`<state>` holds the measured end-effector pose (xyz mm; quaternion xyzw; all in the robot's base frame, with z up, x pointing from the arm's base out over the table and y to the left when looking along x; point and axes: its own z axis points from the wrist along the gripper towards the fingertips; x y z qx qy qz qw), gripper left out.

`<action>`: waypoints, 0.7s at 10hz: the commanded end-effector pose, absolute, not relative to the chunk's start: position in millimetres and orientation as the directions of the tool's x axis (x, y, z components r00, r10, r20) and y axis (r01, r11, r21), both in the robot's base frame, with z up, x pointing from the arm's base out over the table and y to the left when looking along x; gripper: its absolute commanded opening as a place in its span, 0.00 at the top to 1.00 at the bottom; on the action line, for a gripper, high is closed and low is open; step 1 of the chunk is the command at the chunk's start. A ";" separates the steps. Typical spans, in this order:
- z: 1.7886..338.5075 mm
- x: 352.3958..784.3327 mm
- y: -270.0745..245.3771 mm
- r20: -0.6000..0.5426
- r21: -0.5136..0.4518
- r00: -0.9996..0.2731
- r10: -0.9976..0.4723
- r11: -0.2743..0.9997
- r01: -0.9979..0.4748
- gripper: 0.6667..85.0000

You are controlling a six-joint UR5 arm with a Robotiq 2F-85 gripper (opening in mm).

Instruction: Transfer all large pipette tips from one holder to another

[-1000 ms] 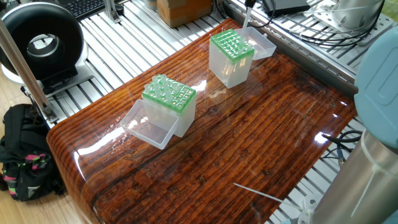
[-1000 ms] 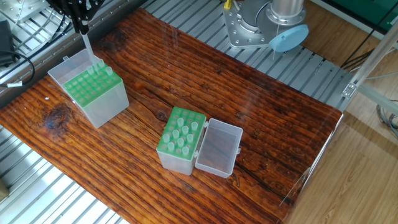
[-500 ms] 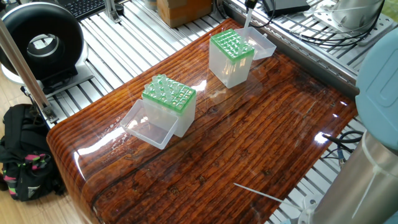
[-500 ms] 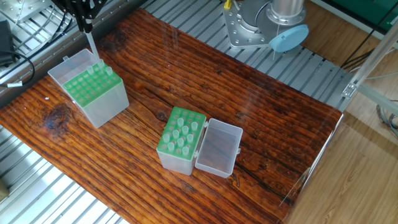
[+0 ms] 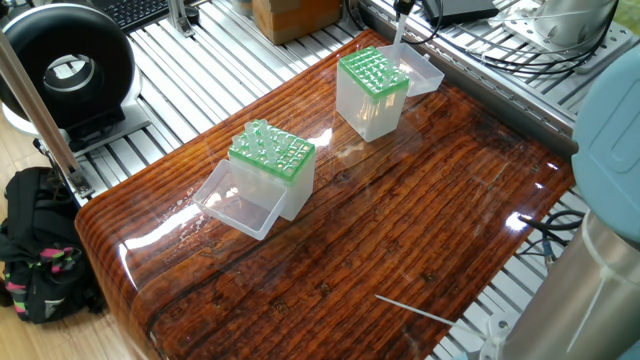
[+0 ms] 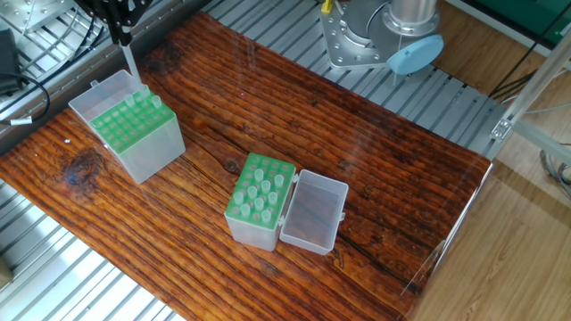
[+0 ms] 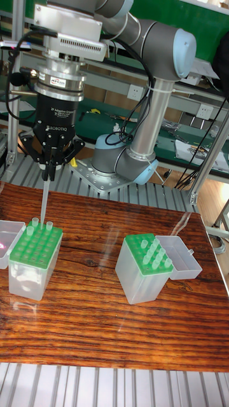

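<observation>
My gripper (image 7: 48, 170) hangs over the back edge of the left holder (image 7: 35, 254), shut on one large pipette tip (image 7: 43, 197) that points down, its end just above the green rack. In the other fixed view the gripper (image 6: 120, 36) and the held tip (image 6: 130, 64) are above this holder (image 6: 134, 134), whose far row carries a few tips (image 6: 143, 100). The second holder (image 6: 259, 201) stands mid-table with several tips (image 6: 260, 189) in it. One fixed view shows the gripper (image 5: 400, 8) at the top edge over the far holder (image 5: 372, 90).
Each holder has a clear lid folded open beside it (image 6: 312, 212) (image 5: 425, 70). A thin cable-tie end sticks out from the arm over the table's edge. The arm's base (image 6: 375, 36) is bolted behind the table. A black round device (image 5: 65, 65) and a backpack (image 5: 35, 245) are off the table.
The gripper with the tip shifted slightly sideways over the holder's back edge a second ago. It has held still over the last half second.
</observation>
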<state>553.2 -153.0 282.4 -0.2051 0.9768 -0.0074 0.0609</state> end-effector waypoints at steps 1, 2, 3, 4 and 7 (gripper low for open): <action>283.6 562.3 -151.7 -0.130 -0.043 -0.904 -0.408 0.913 -0.406 0.92; 281.4 564.0 -154.8 -0.129 -0.048 -0.903 -0.410 0.912 -0.407 0.92; 278.5 564.2 -156.6 -0.130 -0.044 -0.901 -0.414 0.910 -0.411 0.92; 277.1 561.1 -155.2 -0.128 -0.029 -0.904 -0.408 0.913 -0.408 0.92; 277.1 553.5 -149.9 -0.119 0.000 -0.912 -0.392 0.919 -0.395 0.92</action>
